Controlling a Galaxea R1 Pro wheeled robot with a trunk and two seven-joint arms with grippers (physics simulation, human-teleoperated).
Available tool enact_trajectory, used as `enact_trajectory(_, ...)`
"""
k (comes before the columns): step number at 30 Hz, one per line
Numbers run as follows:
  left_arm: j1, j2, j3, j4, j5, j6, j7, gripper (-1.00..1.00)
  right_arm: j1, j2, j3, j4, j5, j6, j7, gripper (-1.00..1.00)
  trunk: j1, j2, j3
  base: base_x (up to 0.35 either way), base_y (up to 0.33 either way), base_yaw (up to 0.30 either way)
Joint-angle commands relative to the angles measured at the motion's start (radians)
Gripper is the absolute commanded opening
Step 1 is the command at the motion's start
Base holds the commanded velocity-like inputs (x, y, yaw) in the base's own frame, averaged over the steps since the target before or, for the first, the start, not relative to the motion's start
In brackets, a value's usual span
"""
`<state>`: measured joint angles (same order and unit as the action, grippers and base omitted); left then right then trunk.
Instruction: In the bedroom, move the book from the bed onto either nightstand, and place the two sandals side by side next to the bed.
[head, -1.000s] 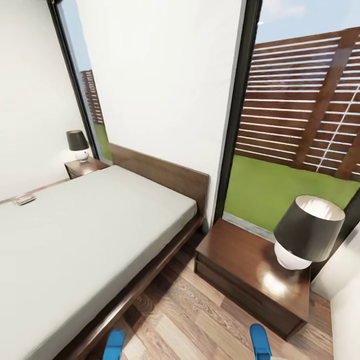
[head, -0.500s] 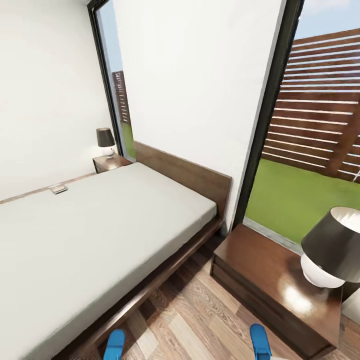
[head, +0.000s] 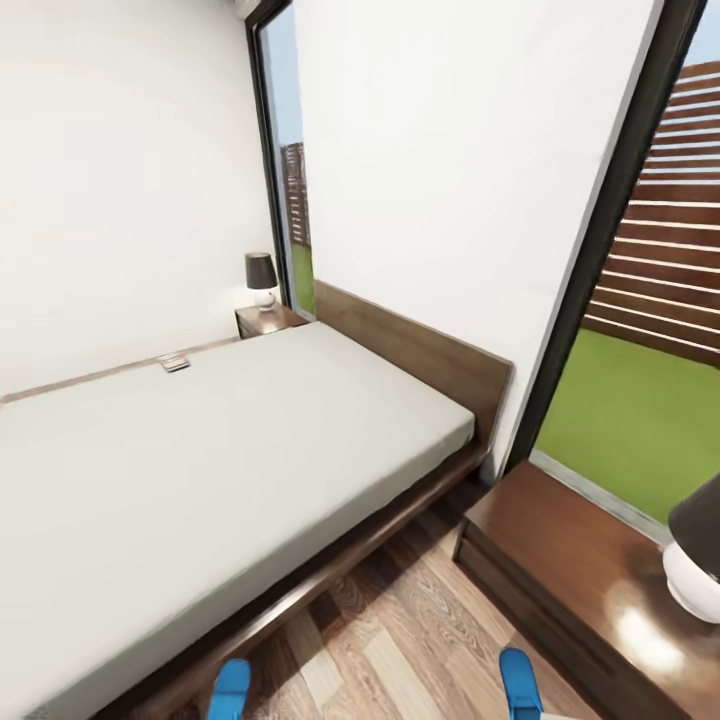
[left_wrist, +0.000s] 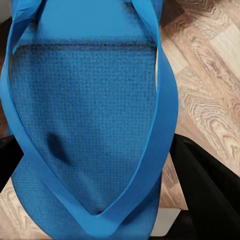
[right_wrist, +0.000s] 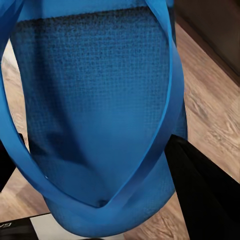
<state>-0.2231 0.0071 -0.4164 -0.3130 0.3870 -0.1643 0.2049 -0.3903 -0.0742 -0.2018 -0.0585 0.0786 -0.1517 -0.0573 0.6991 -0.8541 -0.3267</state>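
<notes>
Left gripper (left_wrist: 100, 200) gripped a sandal (left_wrist: 85, 115), right gripper (right_wrist: 100, 200) gripped the other sandal (right_wrist: 95, 110); book (head: 173, 362) lay on bed (head: 200, 470) near far nightstand (head: 268, 320)

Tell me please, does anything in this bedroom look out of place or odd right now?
Yes: the book lies at the far edge of the bed, near the wall. Both blue sandals are off the floor, each close against a wrist camera, apparently held. Otherwise nothing looks spilled or damaged.
</notes>
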Motion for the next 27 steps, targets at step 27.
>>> enact_trajectory(27, -0.001, 0.001, -0.009, 0.0, 0.007, -0.003, 0.005, -1.0, -0.001, 0.001, -0.007, 0.002, 0.007, -0.004, -0.002, -1.0, 0.0, -0.001, -0.001, 0.0, -0.057, 0.29)
